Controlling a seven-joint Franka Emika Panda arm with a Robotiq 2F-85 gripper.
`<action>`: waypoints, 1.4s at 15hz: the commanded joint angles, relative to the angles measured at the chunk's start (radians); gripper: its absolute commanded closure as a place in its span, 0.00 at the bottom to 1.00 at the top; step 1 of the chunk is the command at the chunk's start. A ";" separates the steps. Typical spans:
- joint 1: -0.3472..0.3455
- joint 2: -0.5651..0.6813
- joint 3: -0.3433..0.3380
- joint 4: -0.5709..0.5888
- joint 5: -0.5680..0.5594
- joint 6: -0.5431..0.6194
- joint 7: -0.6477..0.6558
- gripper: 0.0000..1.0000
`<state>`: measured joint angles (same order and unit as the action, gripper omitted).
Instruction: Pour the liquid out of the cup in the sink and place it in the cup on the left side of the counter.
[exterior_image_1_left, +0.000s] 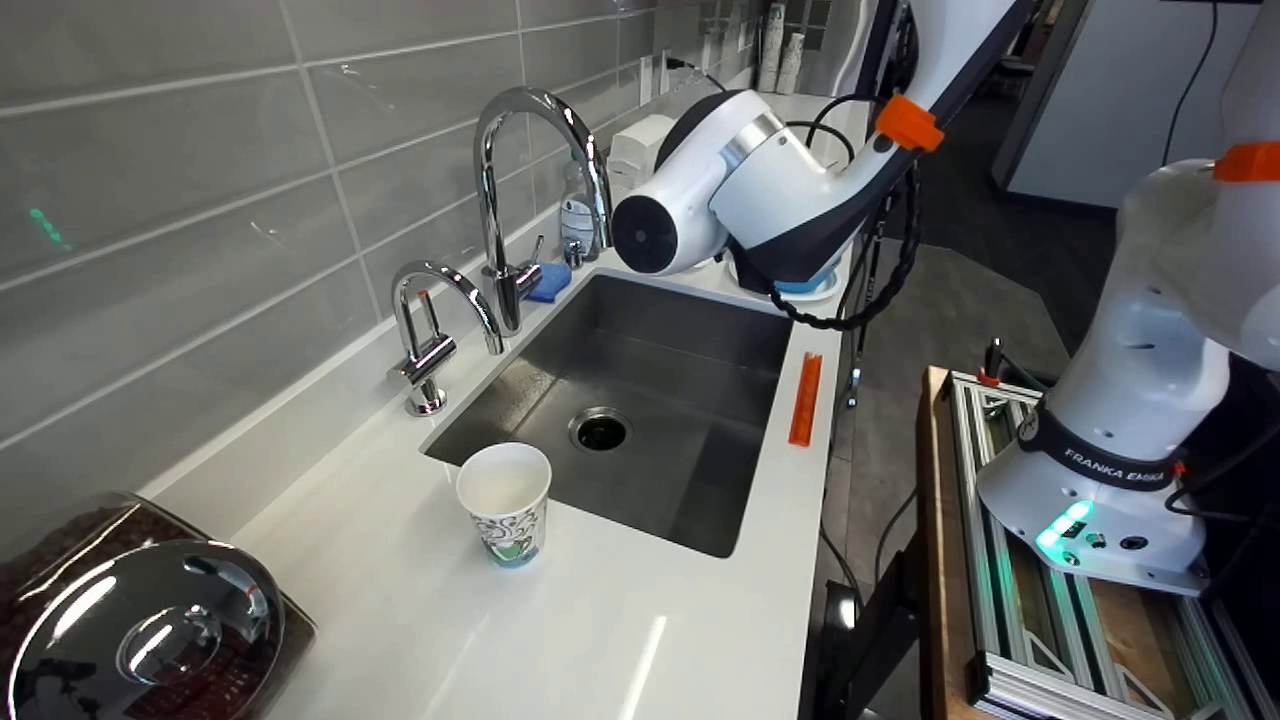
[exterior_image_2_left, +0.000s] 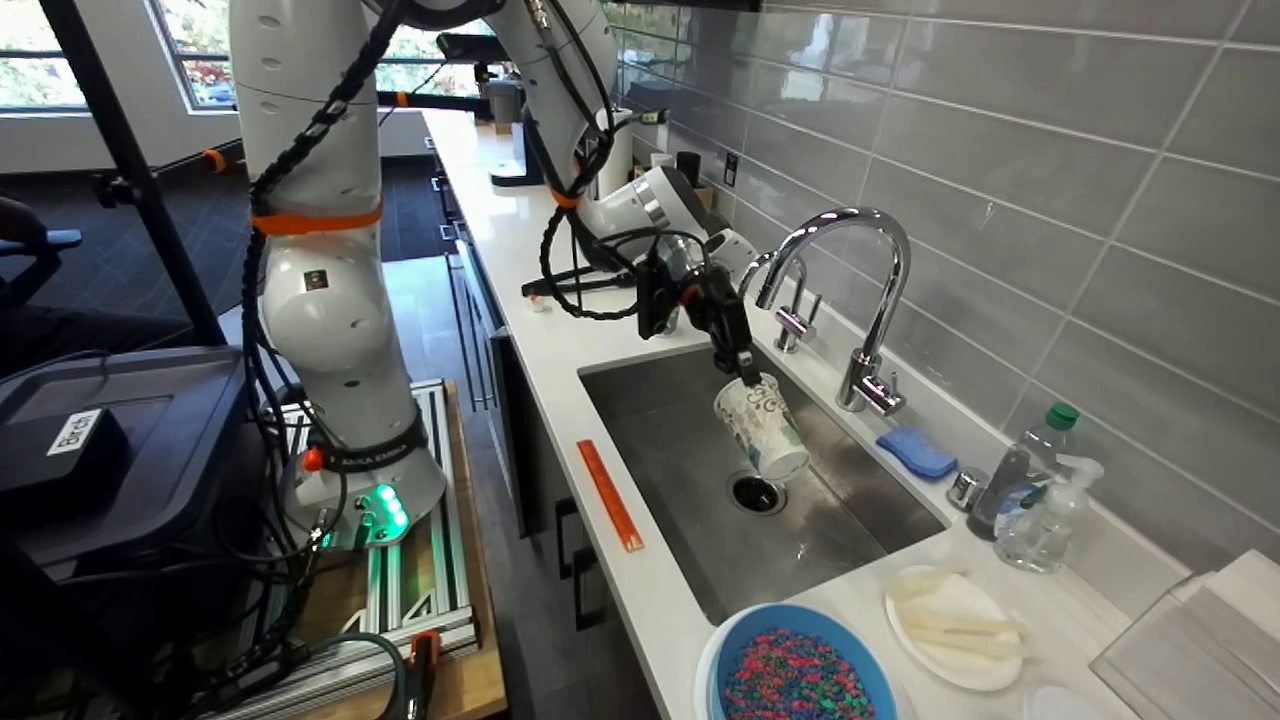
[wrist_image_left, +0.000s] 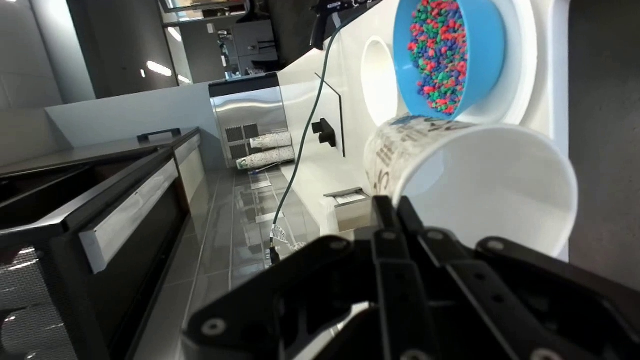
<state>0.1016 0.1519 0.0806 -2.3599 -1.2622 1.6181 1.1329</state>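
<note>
My gripper (exterior_image_2_left: 747, 368) is shut on the rim of a patterned paper cup (exterior_image_2_left: 760, 425) over the sink (exterior_image_2_left: 660, 480). The cup is tilted on its side, with its base toward the camera in this exterior view. In the wrist view, the fingertips (wrist_image_left: 392, 201) pinch the rim and the cup's pale inside (wrist_image_left: 495, 195) faces the camera. I cannot tell whether liquid is in it. A second patterned cup (exterior_image_1_left: 512, 515) stands upright on the counter (exterior_image_1_left: 600, 620) beside the sink's edge. The arm hides the gripper and the held cup in that view.
A tall faucet (exterior_image_1_left: 485, 170) and a small faucet (exterior_image_1_left: 410, 340) stand along the wall. An orange strip (exterior_image_2_left: 610, 495) lies at the sink's front edge. A blue bowl of beads (exterior_image_2_left: 880, 680), a plate (exterior_image_2_left: 950, 650), a sponge (exterior_image_2_left: 917, 453) and a dark jar (exterior_image_1_left: 150, 625) are on the counter.
</note>
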 joint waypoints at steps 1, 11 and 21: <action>0.015 0.044 0.012 0.024 -0.042 -0.076 0.031 0.99; 0.037 0.118 0.032 0.072 -0.091 -0.267 0.070 0.99; 0.104 0.254 0.073 0.200 -0.099 -0.472 0.118 0.99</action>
<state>0.1712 0.3258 0.1342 -2.2274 -1.3545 1.2346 1.2128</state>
